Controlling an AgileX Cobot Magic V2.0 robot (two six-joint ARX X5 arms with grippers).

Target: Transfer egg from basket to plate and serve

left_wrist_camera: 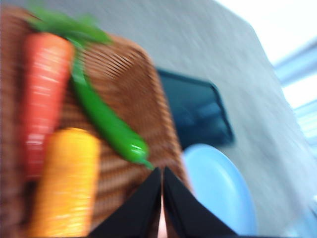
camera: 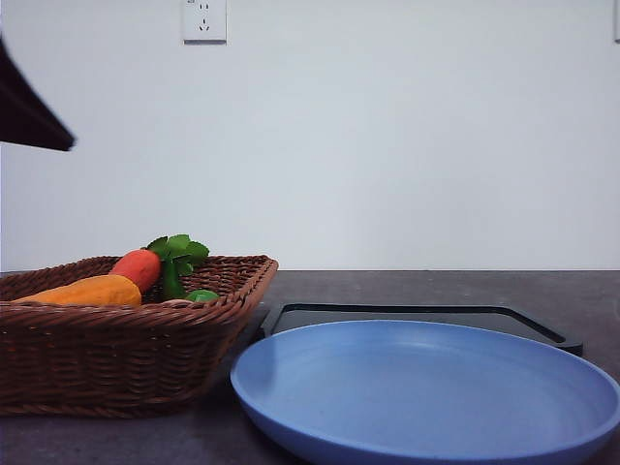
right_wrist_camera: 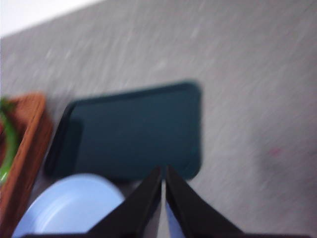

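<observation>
Left wrist view puts the left gripper (left_wrist_camera: 162,198) above the near corner of the wicker basket (left_wrist_camera: 133,94), its black fingers pressed together and holding nothing. Ahead of the tips lie a green chilli pepper (left_wrist_camera: 106,121), an orange-red carrot (left_wrist_camera: 42,94) and a yellow-orange vegetable (left_wrist_camera: 67,183); the egg is not among what the blur lets me make out, so it may sit beyond the picture's edge or under the vegetables. To one side of the fingers the light-blue plate (left_wrist_camera: 218,188) lies just beside the basket, with the black tray (left_wrist_camera: 195,111) beyond it. Right wrist view has the right gripper (right_wrist_camera: 163,193) likewise closed and empty, hanging over the plate's edge and the tray. My reading is that the task stands at its opening: the egg has yet to be found and picked. The next move calls for spreading the left fingers and descending into the basket once the egg is located. Everything rests on a grey speckled tabletop (camera: 417,289) before a plain white wall with a socket (camera: 204,19).
</observation>
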